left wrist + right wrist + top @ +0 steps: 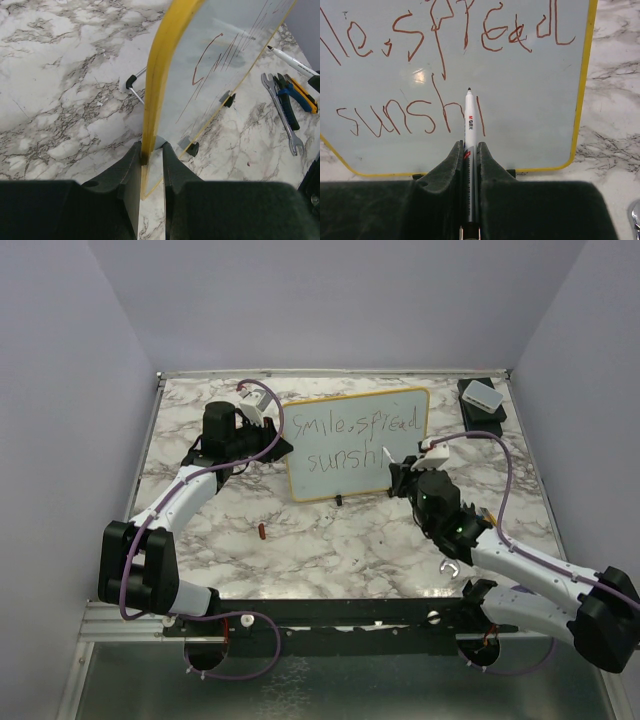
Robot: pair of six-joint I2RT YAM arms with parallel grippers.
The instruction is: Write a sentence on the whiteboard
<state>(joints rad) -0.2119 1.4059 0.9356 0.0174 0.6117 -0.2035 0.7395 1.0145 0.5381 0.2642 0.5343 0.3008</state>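
The whiteboard (405,435) stands upright on small black feet at the back middle of the table. Its yellow rim (159,75) is pinched at the left edge by my left gripper (152,152), which is shut on it. The sentence (492,37) is in reddish-brown strokes: "smile, spread" on top, "sunshi" below. My right gripper (471,147) is shut on a white marker (471,117). Its dark tip points at the board between the "h" and the last stroke. Whether the tip touches the board I cannot tell. In the top view the right gripper (400,472) is at the board's lower right.
A small red cap (262,531) lies on the marble table in front of the board. A white box on a black base (482,397) sits at the back right. A wrench (282,115) and pliers (292,95) lie right of the board, near the right arm.
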